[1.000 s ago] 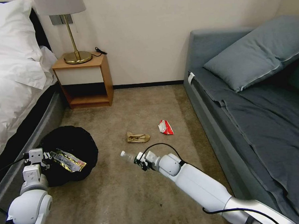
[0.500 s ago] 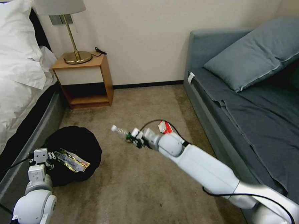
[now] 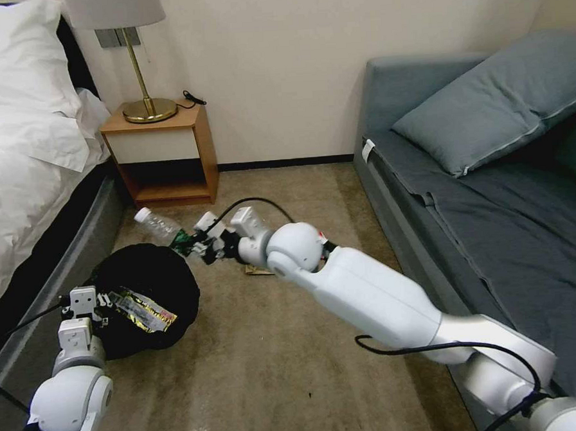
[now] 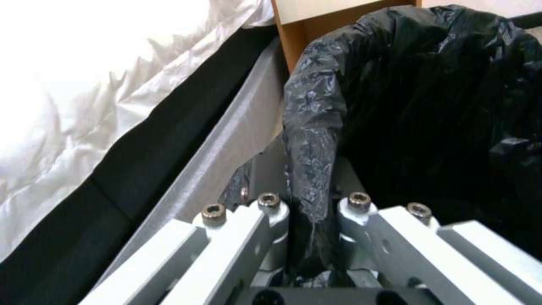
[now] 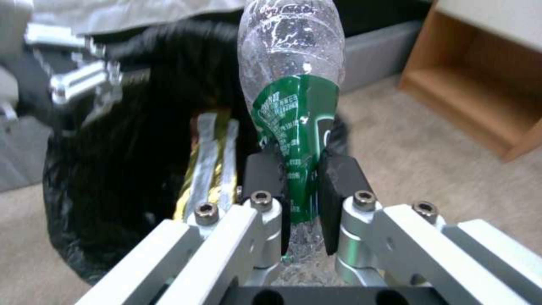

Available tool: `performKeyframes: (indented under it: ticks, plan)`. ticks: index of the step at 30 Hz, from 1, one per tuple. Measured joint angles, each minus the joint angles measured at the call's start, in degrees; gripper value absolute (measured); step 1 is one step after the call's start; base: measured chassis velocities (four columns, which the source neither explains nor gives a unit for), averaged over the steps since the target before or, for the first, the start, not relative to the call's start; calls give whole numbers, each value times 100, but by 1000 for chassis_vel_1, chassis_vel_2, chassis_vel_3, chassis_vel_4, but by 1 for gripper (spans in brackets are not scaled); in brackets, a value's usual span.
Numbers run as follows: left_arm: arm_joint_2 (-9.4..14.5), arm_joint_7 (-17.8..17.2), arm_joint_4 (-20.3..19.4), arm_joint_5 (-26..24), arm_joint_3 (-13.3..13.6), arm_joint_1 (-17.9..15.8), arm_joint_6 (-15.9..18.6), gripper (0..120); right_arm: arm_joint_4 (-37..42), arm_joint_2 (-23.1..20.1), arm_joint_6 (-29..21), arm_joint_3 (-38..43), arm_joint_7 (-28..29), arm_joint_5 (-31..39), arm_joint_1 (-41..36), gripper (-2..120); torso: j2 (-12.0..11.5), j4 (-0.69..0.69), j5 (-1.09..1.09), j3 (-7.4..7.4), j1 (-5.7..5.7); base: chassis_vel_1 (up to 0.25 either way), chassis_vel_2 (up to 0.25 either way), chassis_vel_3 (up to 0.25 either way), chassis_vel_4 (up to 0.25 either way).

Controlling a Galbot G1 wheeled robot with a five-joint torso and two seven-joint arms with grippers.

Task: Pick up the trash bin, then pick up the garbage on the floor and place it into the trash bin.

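Carpet: right end effector (image 3: pixel 196 245) grips bottle (image 3: pixel 156 225) above trash bin (image 3: pixel 143 274); nightstand (image 3: pixel 162 154) behind.

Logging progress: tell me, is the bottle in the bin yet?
Not yet. The right gripper holds the bottle above the trash bin's rim.

Beige carpet floor (image 3: pixel 277 370); brown paper bag (image 3: pixel 257 269) lies on it just under right hand (image 3: pixel 196 245); nightstand (image 3: pixel 162 154) stands beyond.

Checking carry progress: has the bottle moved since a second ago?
Yes. The bottle, in the right gripper, has swung leftward toward the nightstand and trash bin.
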Motion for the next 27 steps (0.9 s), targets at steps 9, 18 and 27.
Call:
performKeyframes:
  ticks: [9,18,27]
  plan:
    - [-34,10,-13,-26,3,11,-16,5,-305,401,78,-229,115,-186,-307,6,0,0,0,0,0,0,0,0,0]
    - [-102,23,-23,-139,47,1,-4,5,-454,662,120,-329,430,-257,-453,22,0,0,0,0,0,0,0,0,0]
    - [-140,18,-36,-158,28,44,1,5,-411,542,118,-335,468,-277,-616,58,0,0,1,0,0,0,0,0,0]
